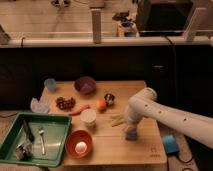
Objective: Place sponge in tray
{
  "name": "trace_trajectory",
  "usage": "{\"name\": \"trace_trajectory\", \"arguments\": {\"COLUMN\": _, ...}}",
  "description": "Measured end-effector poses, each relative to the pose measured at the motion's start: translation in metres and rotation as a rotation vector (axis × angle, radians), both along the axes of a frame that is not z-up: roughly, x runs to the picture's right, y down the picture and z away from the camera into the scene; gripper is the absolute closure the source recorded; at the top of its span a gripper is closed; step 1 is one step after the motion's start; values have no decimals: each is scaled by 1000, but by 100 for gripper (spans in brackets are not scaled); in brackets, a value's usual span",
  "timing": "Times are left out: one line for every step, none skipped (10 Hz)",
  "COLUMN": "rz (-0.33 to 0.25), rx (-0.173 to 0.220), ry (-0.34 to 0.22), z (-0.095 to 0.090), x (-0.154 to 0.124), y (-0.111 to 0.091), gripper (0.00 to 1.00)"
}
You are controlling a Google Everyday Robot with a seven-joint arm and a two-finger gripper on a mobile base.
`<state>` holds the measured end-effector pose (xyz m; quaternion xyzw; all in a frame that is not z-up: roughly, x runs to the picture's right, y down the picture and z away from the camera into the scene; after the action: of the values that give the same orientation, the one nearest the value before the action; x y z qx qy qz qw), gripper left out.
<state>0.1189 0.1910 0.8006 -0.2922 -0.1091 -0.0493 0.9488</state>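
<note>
The sponge, a small light-blue block, lies on the wooden table right of centre. My gripper points straight down onto it at the end of the white arm that reaches in from the right, and it hides the sponge's top. The green tray sits at the table's front left, well apart from the gripper, with cutlery lying inside.
An orange bowl with a white egg-like thing stands beside the tray. Between gripper and tray are a white cup, a carrot, an orange fruit and a pale yellow item. A purple bowl and a pale blue cup stand behind. A larger blue pad lies off the table's right edge.
</note>
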Motion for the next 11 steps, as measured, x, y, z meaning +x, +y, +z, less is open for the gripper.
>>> {"name": "trace_trajectory", "arguments": {"rz": 3, "rx": 1, "ry": 2, "z": 0, "x": 0, "y": -1, "gripper": 54}}
{"name": "trace_trajectory", "arguments": {"rz": 9, "rx": 5, "ry": 3, "z": 0, "x": -2, "y": -3, "gripper": 52}}
{"name": "trace_trajectory", "arguments": {"rz": 14, "rx": 4, "ry": 8, "z": 0, "x": -1, "y": -3, "gripper": 48}}
{"name": "trace_trajectory", "arguments": {"rz": 13, "rx": -18, "ry": 38, "z": 0, "x": 2, "y": -1, "gripper": 38}}
{"name": "trace_trajectory", "arguments": {"rz": 19, "rx": -40, "ry": 65, "z": 1, "x": 4, "y": 3, "gripper": 28}}
{"name": "trace_trajectory", "arguments": {"rz": 27, "rx": -59, "ry": 96, "z": -2, "x": 15, "y": 9, "gripper": 21}}
{"name": "trace_trajectory", "arguments": {"rz": 35, "rx": -75, "ry": 120, "z": -5, "x": 25, "y": 15, "gripper": 20}}
{"name": "trace_trajectory", "arguments": {"rz": 36, "rx": -86, "ry": 141, "z": -9, "x": 35, "y": 20, "gripper": 20}}
{"name": "trace_trajectory", "arguments": {"rz": 34, "rx": -90, "ry": 148, "z": -11, "x": 38, "y": 23, "gripper": 20}}
{"name": "trace_trajectory", "arguments": {"rz": 31, "rx": -98, "ry": 151, "z": -12, "x": 39, "y": 27, "gripper": 20}}
{"name": "trace_trajectory", "arguments": {"rz": 35, "rx": -108, "ry": 149, "z": -10, "x": 39, "y": 31, "gripper": 20}}
